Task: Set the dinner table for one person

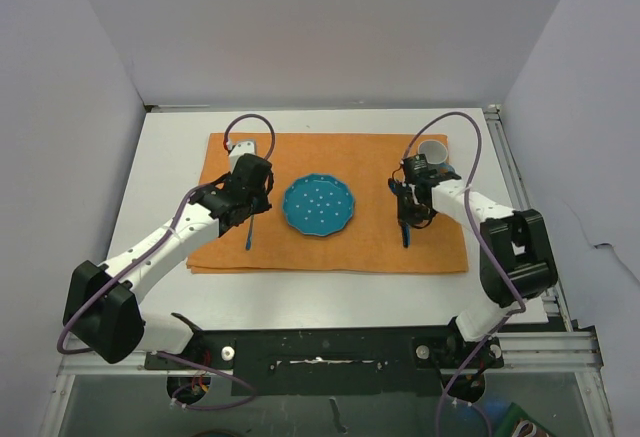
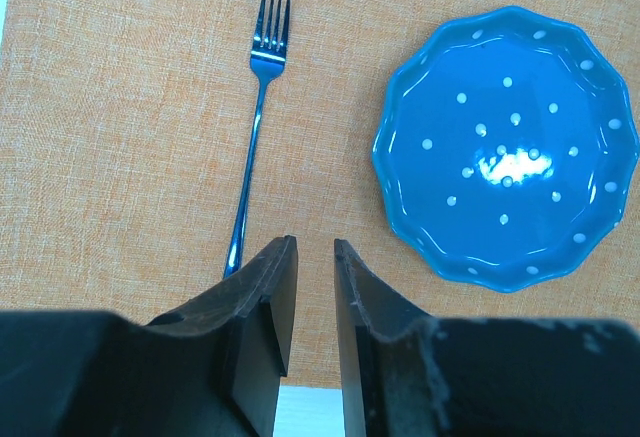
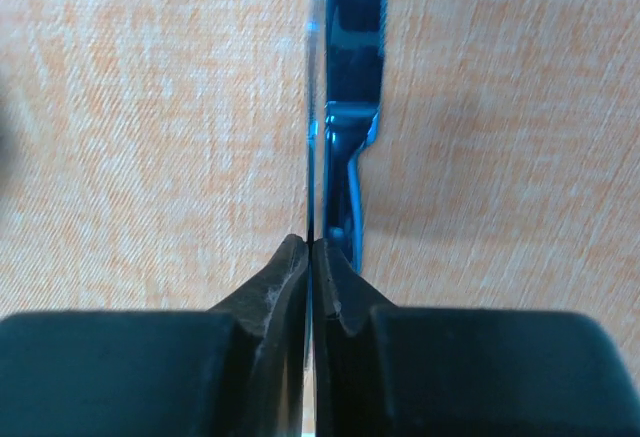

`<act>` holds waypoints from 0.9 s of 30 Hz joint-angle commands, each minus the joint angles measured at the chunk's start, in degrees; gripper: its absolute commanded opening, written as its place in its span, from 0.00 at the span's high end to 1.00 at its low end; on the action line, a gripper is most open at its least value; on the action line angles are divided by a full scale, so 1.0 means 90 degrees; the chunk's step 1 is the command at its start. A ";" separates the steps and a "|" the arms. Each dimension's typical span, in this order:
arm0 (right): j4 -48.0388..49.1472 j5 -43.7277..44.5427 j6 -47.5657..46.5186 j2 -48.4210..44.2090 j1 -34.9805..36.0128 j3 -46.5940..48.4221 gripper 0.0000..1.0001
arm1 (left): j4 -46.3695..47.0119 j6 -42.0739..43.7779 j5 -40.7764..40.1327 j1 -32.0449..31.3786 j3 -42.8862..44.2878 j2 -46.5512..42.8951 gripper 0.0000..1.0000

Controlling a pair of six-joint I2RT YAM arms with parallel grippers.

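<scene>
The white dinner table (image 1: 170, 152) carries an orange cloth (image 1: 225, 157). A blue dotted plate (image 1: 318, 204) (image 2: 510, 147) lies at the cloth's middle. Left of the plate lies a blue fork (image 1: 249, 235) (image 2: 262, 107), tines pointing away from the arms. My left gripper (image 1: 250, 192) (image 2: 315, 245) hovers over the fork's handle end, open a little, with nothing between its fingers. Right of the plate, my right gripper (image 1: 407, 219) (image 3: 311, 242) is shut on a blue knife (image 1: 406, 237) (image 3: 352, 47), which reaches forward from the jaws just above the cloth (image 3: 150, 107).
A white cup (image 1: 434, 149) stands at the cloth's back right corner, just behind the right wrist. White walls close in the table on the left, back and right. A metal rail (image 1: 520, 187) runs along the right edge.
</scene>
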 commanded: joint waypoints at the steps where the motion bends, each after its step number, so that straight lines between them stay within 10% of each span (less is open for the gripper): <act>1: -0.0384 -0.0273 0.0201 -0.0749 0.0169 -0.0049 0.98 | 0.0206 0.0006 0.0034 0.0000 0.0129 -0.0060 0.78; 27: 0.0283 -0.0624 0.0476 0.0356 0.0732 0.0588 1.00 | 0.0250 -0.0030 0.0194 -0.0022 0.0033 -0.0069 0.78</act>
